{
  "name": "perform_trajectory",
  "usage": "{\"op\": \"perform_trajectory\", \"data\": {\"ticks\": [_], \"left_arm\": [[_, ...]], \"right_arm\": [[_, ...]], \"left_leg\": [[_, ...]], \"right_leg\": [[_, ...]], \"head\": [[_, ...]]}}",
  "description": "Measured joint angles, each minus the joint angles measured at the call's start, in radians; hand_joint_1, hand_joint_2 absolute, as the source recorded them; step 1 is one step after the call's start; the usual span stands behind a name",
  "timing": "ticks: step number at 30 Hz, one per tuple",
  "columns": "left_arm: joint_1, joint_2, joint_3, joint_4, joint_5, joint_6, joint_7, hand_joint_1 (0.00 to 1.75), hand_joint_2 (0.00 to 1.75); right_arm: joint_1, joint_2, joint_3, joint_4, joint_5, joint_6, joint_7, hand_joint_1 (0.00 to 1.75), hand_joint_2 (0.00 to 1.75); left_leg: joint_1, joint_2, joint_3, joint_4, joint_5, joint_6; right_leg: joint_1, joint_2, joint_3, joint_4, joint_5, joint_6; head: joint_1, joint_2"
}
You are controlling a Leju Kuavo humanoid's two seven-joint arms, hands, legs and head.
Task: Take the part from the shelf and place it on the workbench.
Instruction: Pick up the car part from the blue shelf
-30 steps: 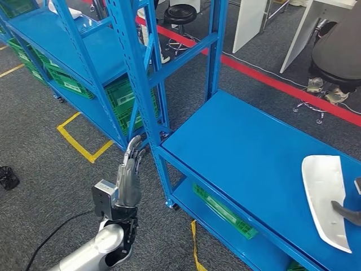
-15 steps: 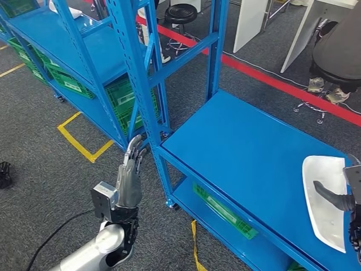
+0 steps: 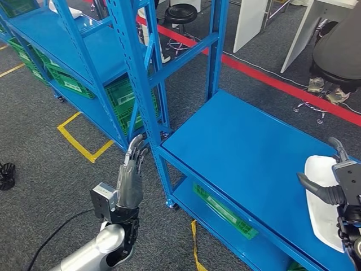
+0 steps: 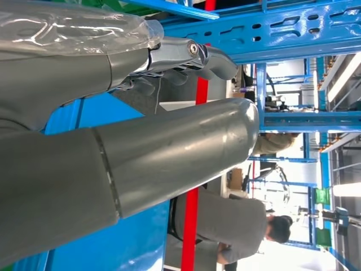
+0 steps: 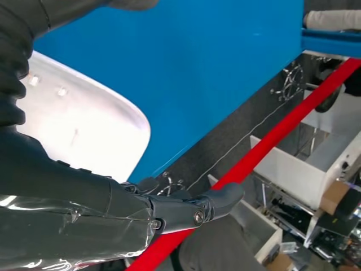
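Looking down, we see one white part (image 3: pixel 321 195) lying flat on the blue shelf (image 3: pixel 255 152), near its right end. Our right robot hand (image 3: pixel 336 183) hovers just above the part, fingers spread and holding nothing; whether a fingertip touches the part we cannot tell. In the right wrist view the part (image 5: pixel 85 132) sits beside the extended fingers (image 5: pixel 212 204) on the same blue deck. Our left robot hand (image 3: pixel 130 178) is raised well apart from the part, left of the shelf's corner post, fingers straight, holding nothing. We count one part, two robot hands, and several green crates (image 3: pixel 123 104) under the neighbouring shelves.
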Motion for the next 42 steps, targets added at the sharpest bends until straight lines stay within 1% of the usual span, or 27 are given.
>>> {"op": "perform_trajectory", "data": {"ticks": [8,12,14,15,19,21,26,29,33,42], "left_arm": [[0.000,0.000,0.000,0.000,0.000,-0.002,-0.001,0.00,0.00],[0.000,0.000,0.000,0.000,-0.003,-0.006,0.003,0.00,0.00],[-0.001,0.000,0.000,0.000,-0.006,-0.008,0.012,0.00,0.00],[-0.001,0.000,0.000,0.000,-0.008,-0.009,0.017,0.00,0.00],[-0.005,0.000,0.000,0.000,-0.016,-0.019,0.037,0.00,0.00],[-0.008,0.000,0.000,0.000,-0.019,-0.021,0.046,0.00,0.00],[-0.009,-0.001,0.000,0.000,-0.026,-0.019,0.060,0.00,0.00],[-0.008,-0.001,0.000,0.000,-0.029,-0.018,0.065,0.00,0.00],[-0.007,-0.002,0.000,0.000,-0.029,-0.018,0.068,0.00,0.00],[-0.006,-0.003,0.000,0.000,-0.030,-0.015,0.068,0.00,0.00]], "right_arm": [[0.000,0.000,0.016,-0.023,-0.014,-0.005,-0.001,0.00,1.75],[0.000,0.000,0.019,-0.024,-0.024,-0.032,0.011,0.00,1.75],[0.001,0.000,0.022,-0.023,-0.016,-0.039,0.054,0.00,1.75],[0.001,0.000,0.024,-0.023,-0.008,-0.036,0.089,0.00,1.75],[0.002,0.000,0.036,-0.019,0.042,0.029,0.280,0.00,1.75],[0.002,0.000,0.047,-0.017,0.065,0.068,0.356,0.00,1.75],[-0.002,0.000,0.067,-0.023,0.122,0.123,0.468,0.00,1.75],[-0.009,-0.001,0.080,-0.036,0.145,0.133,0.504,0.00,1.75],[-0.018,-0.002,0.091,-0.052,0.159,0.143,0.528,0.00,1.75],[-0.035,-0.006,0.112,-0.068,0.163,0.151,0.537,0.00,1.75]], "left_leg": [[0.000,0.000,0.000,0.000,0.000,0.000],[0.000,0.000,0.000,0.000,0.000,0.000],[0.000,0.000,0.000,0.000,0.000,0.000],[0.000,0.000,0.000,0.000,0.000,0.000],[0.000,0.000,0.000,0.000,0.000,0.000],[0.000,0.000,0.000,0.000,0.000,0.000],[0.000,0.000,0.000,0.000,0.000,0.000],[0.000,0.000,0.000,0.000,0.000,0.000],[0.000,0.000,0.000,0.000,0.000,0.000],[0.000,0.000,0.000,0.000,0.000,0.000]], "right_leg": [[0.000,0.000,0.000,0.000,0.000,0.000],[0.000,0.000,0.000,0.000,0.000,0.000],[0.000,0.000,0.000,0.000,0.000,0.000],[0.000,0.000,0.000,0.000,0.000,0.000],[0.000,0.000,0.000,0.000,0.000,0.000],[0.000,0.000,0.000,0.000,0.000,0.000],[0.000,0.000,0.000,0.000,0.000,0.000],[0.000,0.000,0.000,0.000,0.000,0.000],[0.000,0.000,0.000,0.000,0.000,0.000],[0.000,0.000,0.000,0.000,0.000,0.000]], "head": [[0.000,0.000],[0.000,0.000],[0.000,0.000],[0.000,0.000],[0.000,0.000],[0.000,0.000],[0.000,0.000],[0.000,0.000],[0.000,0.000],[0.000,0.000]]}}
